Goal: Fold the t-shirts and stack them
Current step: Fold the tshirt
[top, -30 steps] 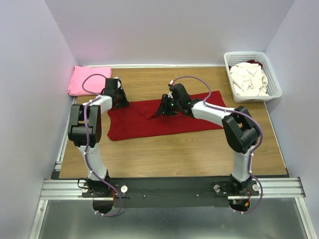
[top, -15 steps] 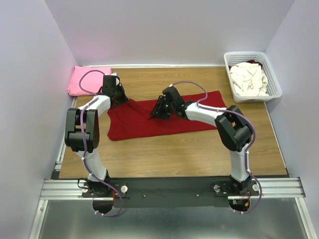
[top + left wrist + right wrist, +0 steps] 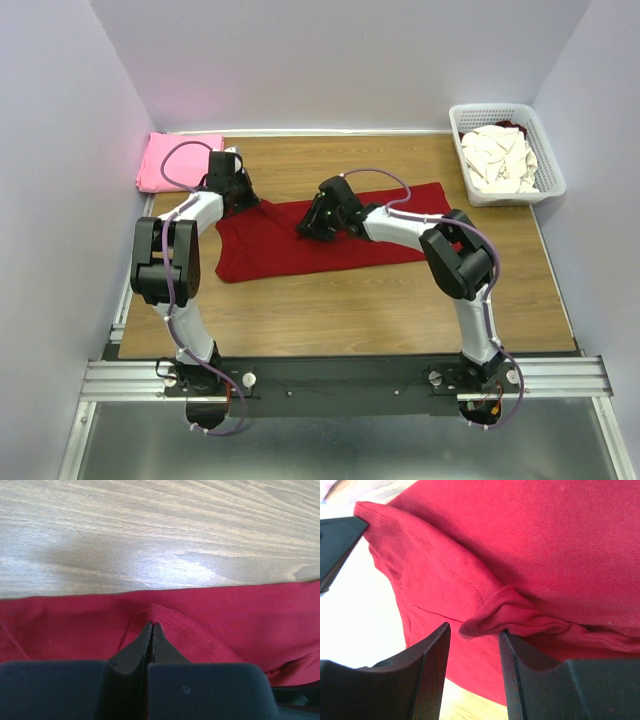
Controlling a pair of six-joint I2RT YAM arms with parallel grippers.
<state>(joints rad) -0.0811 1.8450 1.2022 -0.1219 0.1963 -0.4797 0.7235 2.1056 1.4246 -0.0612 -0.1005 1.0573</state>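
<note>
A dark red t-shirt (image 3: 290, 248) lies spread across the middle of the wooden table. My left gripper (image 3: 246, 202) is at the shirt's far left corner, shut on a raised hem fold (image 3: 170, 617) of the shirt (image 3: 240, 615). My right gripper (image 3: 306, 229) is low over the shirt's upper middle and open. A bunched fold (image 3: 510, 615) of the shirt (image 3: 570, 540) lies against its right finger (image 3: 530, 680), and the fold's end pokes into the gap. A folded bright pink t-shirt (image 3: 172, 160) lies at the far left corner. Cream-white t-shirts (image 3: 500, 158) are heaped in the basket.
A white lattice basket (image 3: 503, 110) stands at the far right corner and holds the cream shirts. Grey walls close in the left, back and right sides. Bare wood (image 3: 350, 310) runs between the red shirt and the arm bases.
My right gripper has slid left along the red shirt's upper part. My left gripper has lifted slightly at the shirt's corner.
</note>
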